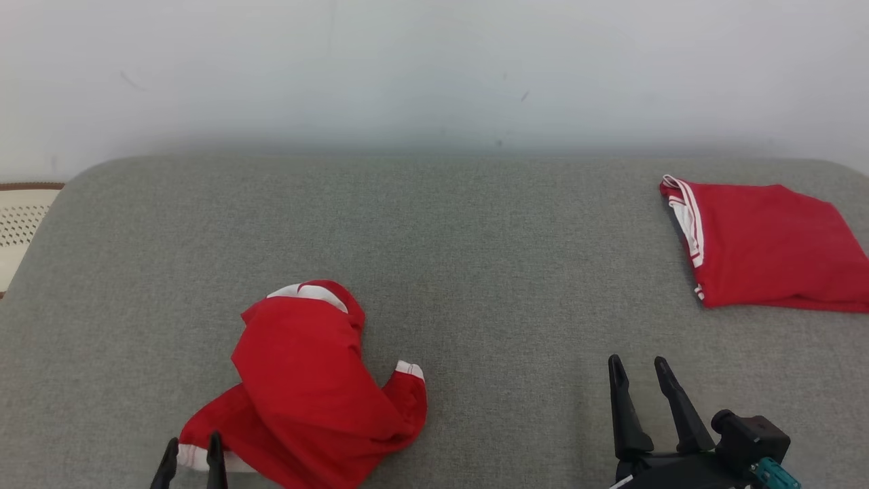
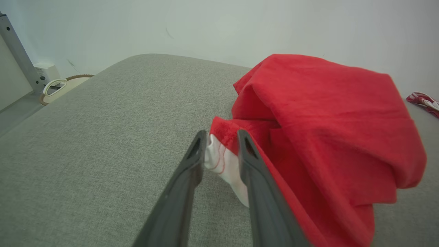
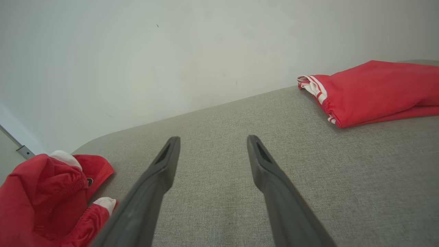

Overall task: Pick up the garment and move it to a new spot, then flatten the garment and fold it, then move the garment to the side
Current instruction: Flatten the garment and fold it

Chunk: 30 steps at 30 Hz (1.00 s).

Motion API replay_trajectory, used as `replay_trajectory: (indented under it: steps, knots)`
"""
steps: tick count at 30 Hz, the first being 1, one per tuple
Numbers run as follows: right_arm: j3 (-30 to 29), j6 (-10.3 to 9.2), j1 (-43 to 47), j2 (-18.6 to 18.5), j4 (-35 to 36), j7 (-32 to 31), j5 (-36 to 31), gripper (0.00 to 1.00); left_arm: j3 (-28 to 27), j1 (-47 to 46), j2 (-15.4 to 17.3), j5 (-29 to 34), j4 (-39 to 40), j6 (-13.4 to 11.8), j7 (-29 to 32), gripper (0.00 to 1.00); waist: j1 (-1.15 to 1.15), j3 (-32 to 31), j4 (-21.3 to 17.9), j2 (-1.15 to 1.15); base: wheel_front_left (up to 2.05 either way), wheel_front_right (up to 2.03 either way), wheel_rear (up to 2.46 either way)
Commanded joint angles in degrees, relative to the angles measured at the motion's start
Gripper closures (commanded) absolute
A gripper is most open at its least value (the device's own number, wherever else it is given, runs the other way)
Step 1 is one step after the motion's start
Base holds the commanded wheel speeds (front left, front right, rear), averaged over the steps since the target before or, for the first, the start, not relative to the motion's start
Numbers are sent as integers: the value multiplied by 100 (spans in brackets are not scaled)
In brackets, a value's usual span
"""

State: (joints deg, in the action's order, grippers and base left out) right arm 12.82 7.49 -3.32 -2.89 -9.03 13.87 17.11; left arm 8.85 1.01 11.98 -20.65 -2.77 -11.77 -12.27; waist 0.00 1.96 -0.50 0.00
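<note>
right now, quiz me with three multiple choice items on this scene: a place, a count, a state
1. Where does the folded garment lie on the grey surface?
A) far right
B) near left
C) centre

2. How many red garments are there?
A) one
B) two
C) three

3. The right claw is:
A) shut on cloth
B) open, empty
C) shut, empty

Answers:
1 A, it sits by the right edge in the head view.
2 B, one folded, one crumpled garment.
3 B, its jaws stand apart over bare surface.
</note>
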Motion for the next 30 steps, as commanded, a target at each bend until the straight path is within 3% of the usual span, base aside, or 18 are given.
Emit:
replay_trajectory:
  steps: [1, 11, 22, 30]
  knots:
    - [3, 1, -55, 3, -20, 11, 4, 0, -7, -7, -26, 1, -19, -33, -78, 0, 0, 16, 70, 0, 0, 0, 0]
    - [466, 1, -279, 2, -341, -290, 180, 0, -253, 93, -201, 169, 367, -97, -298, 0, 0, -57, 397, 0, 0, 0, 0]
    - [1291, 1, -1133, -1, -1506, -755, 523, 0, -246, 48, -470, 420, 435, 114, -299, 0, 0, -106, 724, 0, 0, 0, 0]
    - [1749, 1, -1857, 0, -2347, -670, 901, 0, -233, -113, -620, 475, 285, 322, -295, 0, 0, -19, 1002, 0, 0, 0, 0]
